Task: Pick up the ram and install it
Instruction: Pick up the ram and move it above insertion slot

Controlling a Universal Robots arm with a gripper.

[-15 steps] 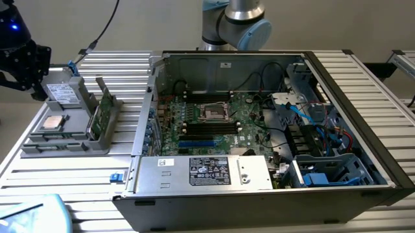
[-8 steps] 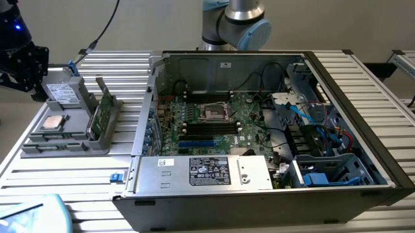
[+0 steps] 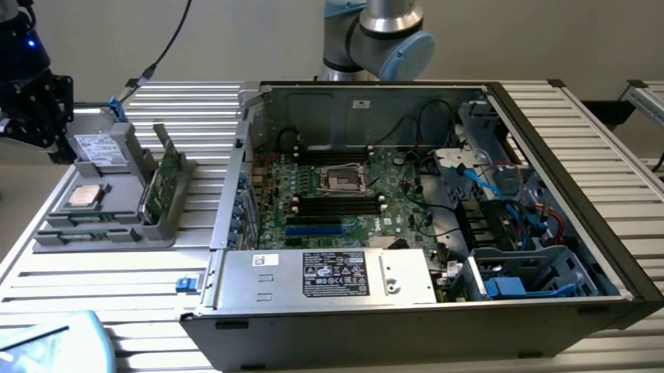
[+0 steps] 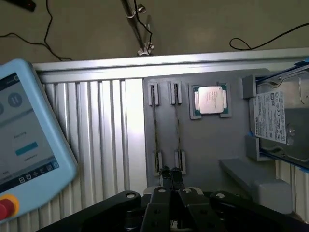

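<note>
Wrist view: gripper (image 4: 170, 177) jaws pressed together, empty. The ram (image 4: 177, 128) stands edge-on in the grey tray (image 4: 207, 145). Its long axis runs straight away from the tips, which sit prob. just beside its end.

Ext. view: ram (image 3: 155, 180) upright in tray, left of open PC case (image 3: 415, 338), axis near-far.

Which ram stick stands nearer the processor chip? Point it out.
The ram stick in the slot beside the processor chip; the other stick stands one slot farther.

Soft even overhead light, moderate brightness. Shadow inside computer case (image 3: 343, 116), darkest lower right of exterior view. Mild glare on table slats (image 3: 104, 287), CPU lid (image 4: 211, 99). Underlit, near-black gripper (image 4: 170, 178).
</note>
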